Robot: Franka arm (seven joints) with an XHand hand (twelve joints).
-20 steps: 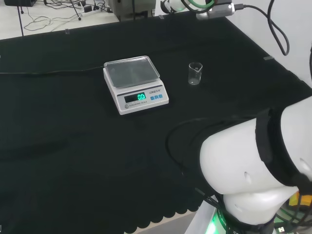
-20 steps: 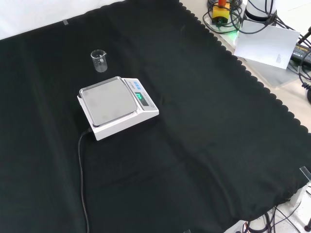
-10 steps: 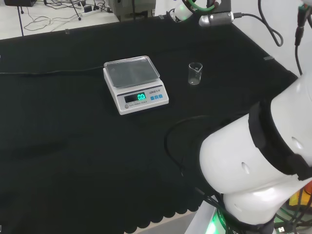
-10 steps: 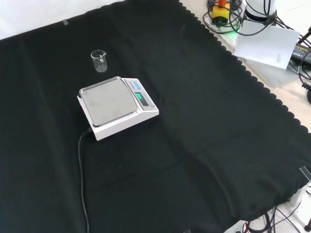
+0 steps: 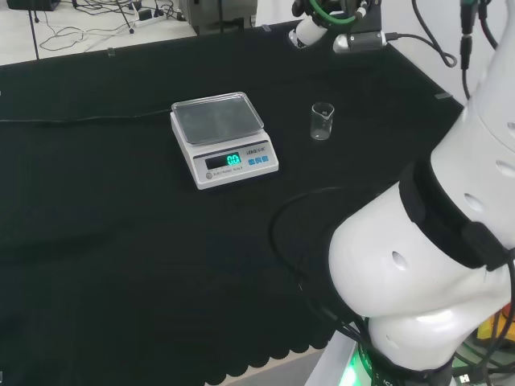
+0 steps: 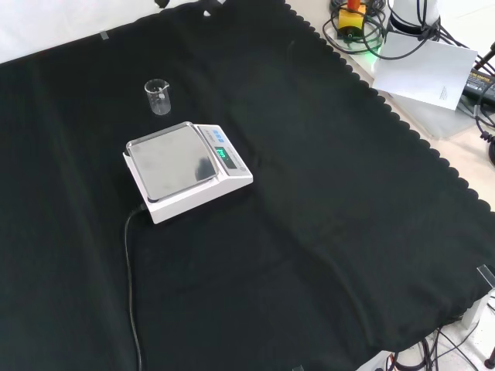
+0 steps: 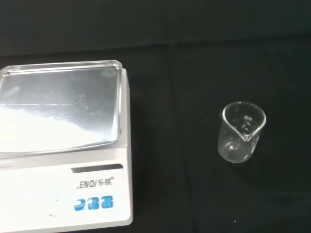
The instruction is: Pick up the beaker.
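On a black-clothed counter (image 5: 121, 241), a white digital scale (image 5: 224, 138) sits left in the head view, its steel pan empty. Just to its right, apart from it, a small clear glass beaker (image 5: 322, 121) stands upright and looks empty, spout visible in the wrist view. Whether the hand is released or clenched cannot be told. A good approach would come from the beaker's right, clear of the scale, closing around its wall without tipping it.
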